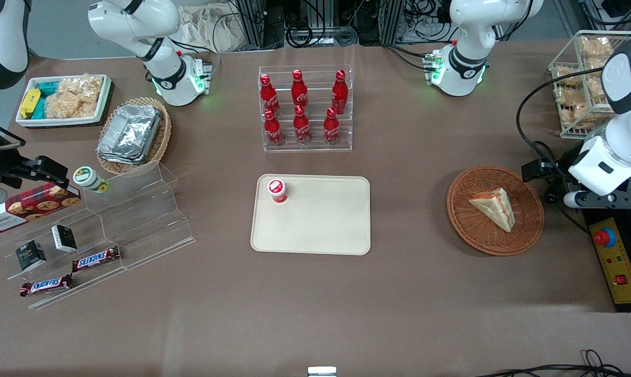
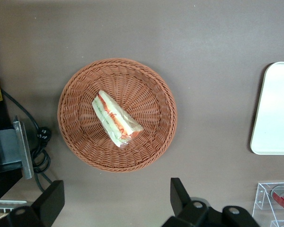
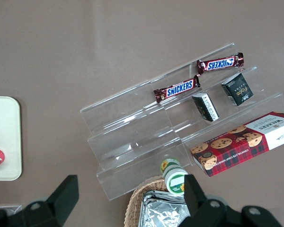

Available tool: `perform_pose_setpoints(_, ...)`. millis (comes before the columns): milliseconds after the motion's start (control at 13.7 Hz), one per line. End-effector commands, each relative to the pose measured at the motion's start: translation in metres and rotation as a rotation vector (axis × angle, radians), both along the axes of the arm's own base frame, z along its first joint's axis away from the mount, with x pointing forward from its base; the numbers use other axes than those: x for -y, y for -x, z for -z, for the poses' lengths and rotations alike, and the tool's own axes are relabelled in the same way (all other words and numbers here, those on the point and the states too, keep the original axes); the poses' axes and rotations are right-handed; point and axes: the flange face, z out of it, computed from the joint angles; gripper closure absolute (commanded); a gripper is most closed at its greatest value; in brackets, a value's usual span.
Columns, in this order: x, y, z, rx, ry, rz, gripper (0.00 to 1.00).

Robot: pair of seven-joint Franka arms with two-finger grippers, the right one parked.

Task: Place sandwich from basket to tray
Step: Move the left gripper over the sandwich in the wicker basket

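The sandwich (image 1: 494, 208), a pale bread wedge with red and green filling, lies in the round reddish-brown basket (image 1: 462, 220) toward the working arm's end of the table. In the left wrist view the sandwich (image 2: 116, 119) lies in the middle of the basket (image 2: 75, 137). The beige tray (image 1: 320, 225) lies flat at the table's middle, and its edge shows in the left wrist view (image 2: 277, 113). The left gripper (image 1: 548, 183) hangs high above the basket. Its fingers (image 2: 180, 194) are wide apart and empty, and the gripper (image 2: 114, 201) is clear of the basket.
A small red-capped cup (image 1: 277, 190) stands on the tray's corner. A clear rack of red cola bottles (image 1: 306, 107) stands farther from the camera than the tray. A yellow control box (image 1: 616, 262) and a wire snack rack (image 1: 582, 78) flank the working arm. Acrylic steps (image 1: 137, 209) with snacks stand toward the parked arm's end.
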Motion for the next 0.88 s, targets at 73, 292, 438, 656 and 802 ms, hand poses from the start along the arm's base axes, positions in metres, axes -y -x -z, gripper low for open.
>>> perform_pose_setpoints(73,-0.006,-0.011,0.001,-0.021,-0.017,0.011,0.00)
perform_pose_setpoints(292,-0.007,-0.013,0.021,-0.061,-0.024,-0.041,0.00)
perform_pose_setpoints(438,-0.005,-0.012,0.037,-0.072,-0.043,-0.184,0.00)
perform_pose_setpoints(656,-0.008,-0.010,0.065,-0.050,-0.047,-0.336,0.00)
perform_pose_setpoints(802,-0.011,-0.007,0.087,-0.041,-0.061,-0.420,0.00)
